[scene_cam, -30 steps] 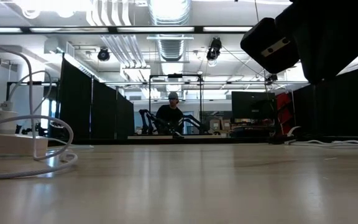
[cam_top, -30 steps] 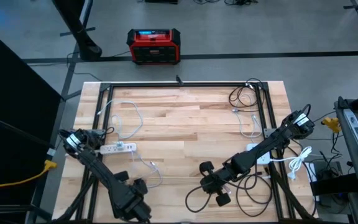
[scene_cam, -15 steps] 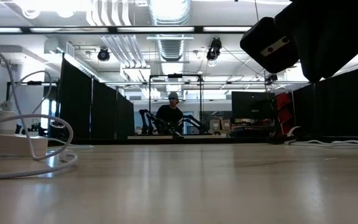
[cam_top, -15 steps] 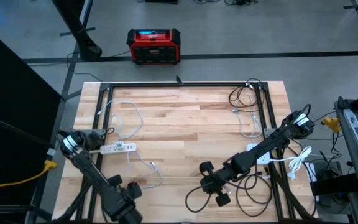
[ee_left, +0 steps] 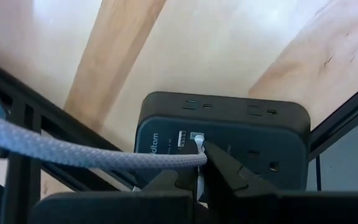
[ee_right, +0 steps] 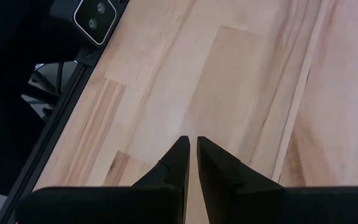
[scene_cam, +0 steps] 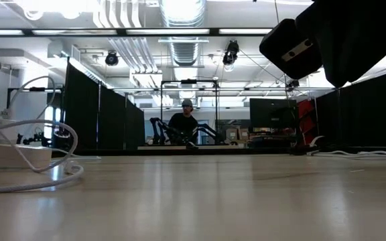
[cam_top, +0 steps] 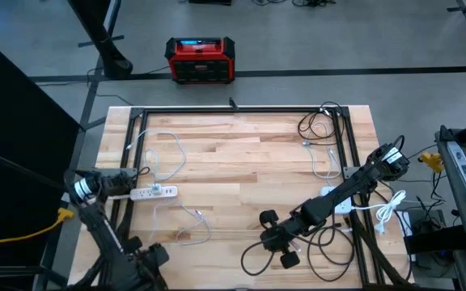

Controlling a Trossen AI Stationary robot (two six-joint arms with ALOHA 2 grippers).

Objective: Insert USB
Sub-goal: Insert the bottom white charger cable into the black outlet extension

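The left gripper (ee_left: pixel 199 180) is seen at the near left corner of the light wooden worktop (cam_top: pixel 241 153), its fingers (ee_left: pixel 229 174) pinching the white plug of a grey braided USB cable (ee_left: pixel 73 152). The plug's tip is held against a USB port on the face of a dark grey multi-socket charging block (ee_left: pixel 229 134), which sits at the worktop's edge beside the black metal frame (cam_top: pixel 233 111); whether the plug is fully seated cannot be told. In the high view the left arm (cam_top: pixel 95 218) is now drawn back toward the near left edge, whereas a second ago its forearm reached farther right over the boards; the thin white cable (cam_top: pixel 188 222) lies looped on the worktop where the arm was. In the low view the white cable loop (scene_cam: pixel 45 144) at the left has changed shape since the earlier frame.

The right gripper (ee_right: pixel 191 155) hangs over bare boards at the near middle of the worktop, its fingers pressed together with only a thin gap and nothing between them; the right arm (cam_top: pixel 338 198) has not shifted. A white power strip (cam_top: pixel 154 192) lies at the left side, and a red and black box (cam_top: pixel 201 59) stands on the floor beyond the far edge. A person (scene_cam: pixel 183 120) is seated far off in the room behind.
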